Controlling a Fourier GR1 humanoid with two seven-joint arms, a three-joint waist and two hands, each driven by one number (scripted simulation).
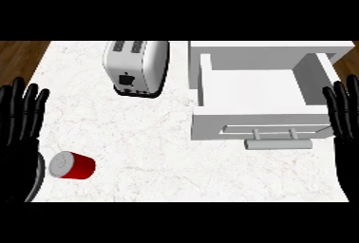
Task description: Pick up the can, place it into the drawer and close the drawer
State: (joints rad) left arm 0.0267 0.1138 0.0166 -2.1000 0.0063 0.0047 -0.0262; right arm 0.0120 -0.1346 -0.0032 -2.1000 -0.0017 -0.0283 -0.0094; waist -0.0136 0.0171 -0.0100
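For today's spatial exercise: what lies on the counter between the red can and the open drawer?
Nothing: in the head view, only bare marble counter stretches between the can and the drawer.

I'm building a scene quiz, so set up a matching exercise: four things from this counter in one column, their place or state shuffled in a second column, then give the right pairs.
Things:
1. can
2. toaster
3. drawer
4. right hand

Places or states:
A. pulled open, nothing visible inside
B. open, fingers up, at the view's right edge
C. standing upright on the counter beside the left hand
D. at the far side of the counter, left of the drawer

Pairs: 1-C, 2-D, 3-A, 4-B
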